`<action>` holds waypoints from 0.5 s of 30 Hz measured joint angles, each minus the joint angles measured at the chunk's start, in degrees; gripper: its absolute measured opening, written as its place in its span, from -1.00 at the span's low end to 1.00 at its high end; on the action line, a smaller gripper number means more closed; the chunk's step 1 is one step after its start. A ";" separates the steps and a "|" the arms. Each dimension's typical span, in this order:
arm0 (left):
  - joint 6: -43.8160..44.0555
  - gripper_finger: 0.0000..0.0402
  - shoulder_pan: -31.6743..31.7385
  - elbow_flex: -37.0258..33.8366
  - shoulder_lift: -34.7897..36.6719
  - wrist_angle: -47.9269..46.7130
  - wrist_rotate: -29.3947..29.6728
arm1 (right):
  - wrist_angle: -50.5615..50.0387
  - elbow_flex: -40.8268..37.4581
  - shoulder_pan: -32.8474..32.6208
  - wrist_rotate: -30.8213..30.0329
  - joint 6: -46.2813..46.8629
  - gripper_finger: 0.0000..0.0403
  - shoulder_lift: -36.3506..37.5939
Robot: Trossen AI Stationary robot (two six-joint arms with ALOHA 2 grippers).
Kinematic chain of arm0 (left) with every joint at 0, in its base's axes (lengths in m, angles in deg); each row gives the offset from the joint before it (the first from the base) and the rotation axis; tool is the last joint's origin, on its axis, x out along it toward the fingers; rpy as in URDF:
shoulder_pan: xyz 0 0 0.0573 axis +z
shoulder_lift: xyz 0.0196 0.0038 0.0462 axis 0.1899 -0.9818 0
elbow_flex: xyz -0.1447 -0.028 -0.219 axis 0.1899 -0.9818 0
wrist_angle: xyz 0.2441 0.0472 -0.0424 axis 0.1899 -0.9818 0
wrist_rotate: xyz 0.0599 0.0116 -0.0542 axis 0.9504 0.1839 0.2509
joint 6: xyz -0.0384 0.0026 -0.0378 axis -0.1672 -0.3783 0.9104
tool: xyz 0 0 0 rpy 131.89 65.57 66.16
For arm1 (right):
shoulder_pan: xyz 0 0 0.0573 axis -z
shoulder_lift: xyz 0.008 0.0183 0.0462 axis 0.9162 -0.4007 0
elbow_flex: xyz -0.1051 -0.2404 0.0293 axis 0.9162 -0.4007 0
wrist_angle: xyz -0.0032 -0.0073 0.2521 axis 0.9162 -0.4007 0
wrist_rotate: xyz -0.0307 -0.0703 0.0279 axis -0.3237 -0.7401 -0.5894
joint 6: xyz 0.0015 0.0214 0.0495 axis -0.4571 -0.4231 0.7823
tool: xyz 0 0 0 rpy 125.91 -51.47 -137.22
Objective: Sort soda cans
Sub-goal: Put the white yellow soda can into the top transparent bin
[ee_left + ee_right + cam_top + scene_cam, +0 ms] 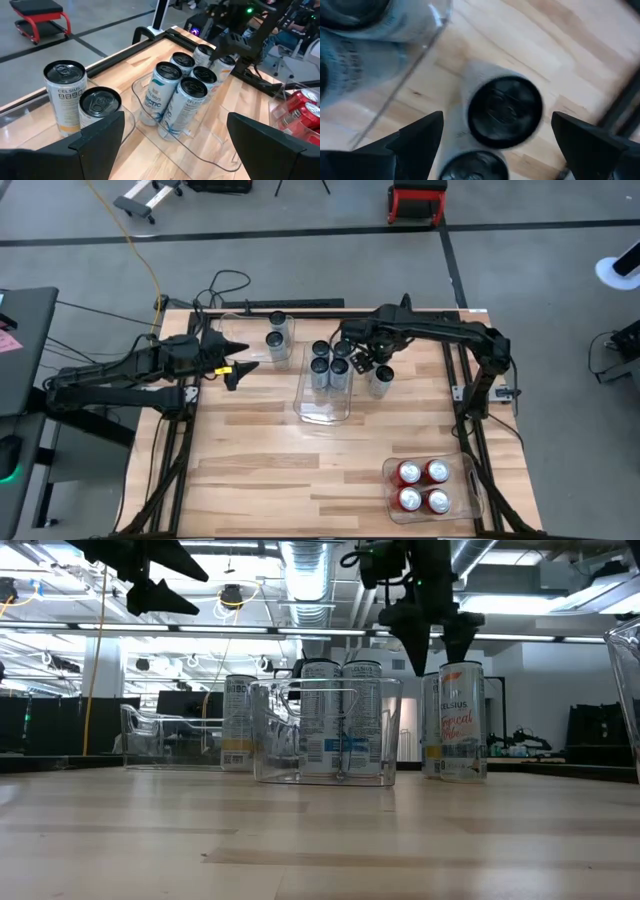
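I had the right gripper poised straight above an upright can standing on the table just beside the middle bin, jaws wide and empty, straddling its top. The left gripper waited open and empty, farther off.

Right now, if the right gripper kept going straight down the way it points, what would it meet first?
Most likely the top of the can standing just outside the clear bin. The right gripper hangs open directly above it, fingers either side. Depth is hard to judge, but nothing shows between them.
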 joint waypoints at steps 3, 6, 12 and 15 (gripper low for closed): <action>-0.15 0.73 0.00 0.00 0.00 0.00 -0.01 | 3.19 -1.39 1.80 3.16 -2.41 0.93 0.50; -0.38 0.73 0.00 0.00 0.00 0.00 -0.01 | 3.44 -2.32 3.61 3.89 -3.44 0.93 0.52; -0.38 0.73 0.02 0.00 0.00 0.00 -0.02 | 7.46 -6.54 6.34 7.35 -6.11 0.92 0.50; 0.56 0.73 0.02 0.00 0.00 -0.14 -0.06 | 10.73 -8.52 6.50 9.33 -6.59 0.83 0.50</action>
